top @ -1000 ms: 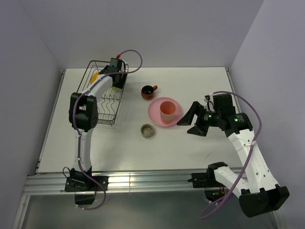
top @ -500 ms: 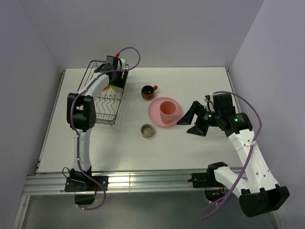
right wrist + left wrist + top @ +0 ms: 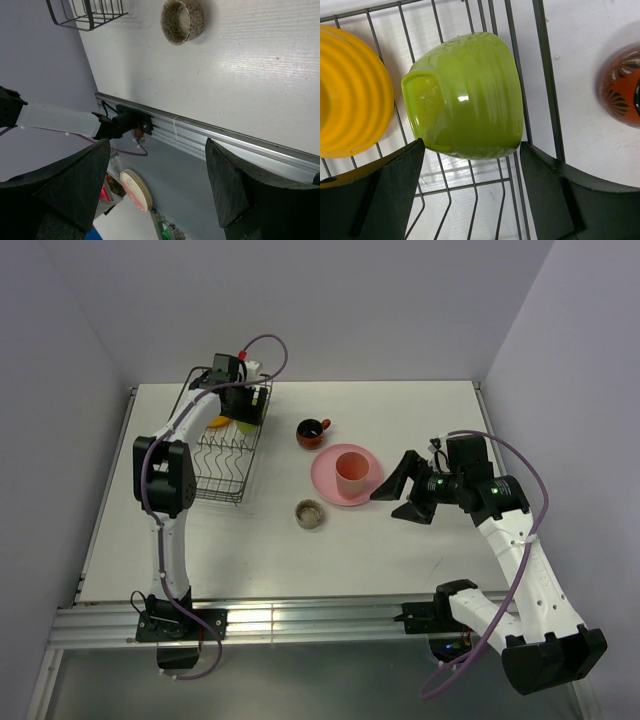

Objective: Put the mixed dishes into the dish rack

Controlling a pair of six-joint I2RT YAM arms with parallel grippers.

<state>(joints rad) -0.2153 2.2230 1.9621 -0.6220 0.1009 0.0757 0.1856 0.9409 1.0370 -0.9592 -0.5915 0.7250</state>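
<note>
The black wire dish rack (image 3: 222,462) stands at the back left. In it lie the orange-yellow bowl (image 3: 216,421) and the yellow-green bowl (image 3: 246,426), which is upside down in the left wrist view (image 3: 467,95) beside the orange-yellow bowl (image 3: 350,90). My left gripper (image 3: 245,406) hovers over them, open and empty (image 3: 470,195). The dark red-brown mug (image 3: 312,432) stands right of the rack. The pink tumbler (image 3: 350,472) stands on the pink plate (image 3: 328,483). The grey-brown dish (image 3: 310,513) sits in front. My right gripper (image 3: 393,499) is open and empty beside the plate.
The right wrist view shows the grey-brown dish (image 3: 182,20), a corner of the rack (image 3: 87,12) and the metal rail (image 3: 210,137) at the table's near edge. The mug (image 3: 622,85) lies just outside the rack wall. Side walls close in the table.
My left gripper has shifted a little and turned over the far end of the rack. The right arm and the other dishes have not moved.
</note>
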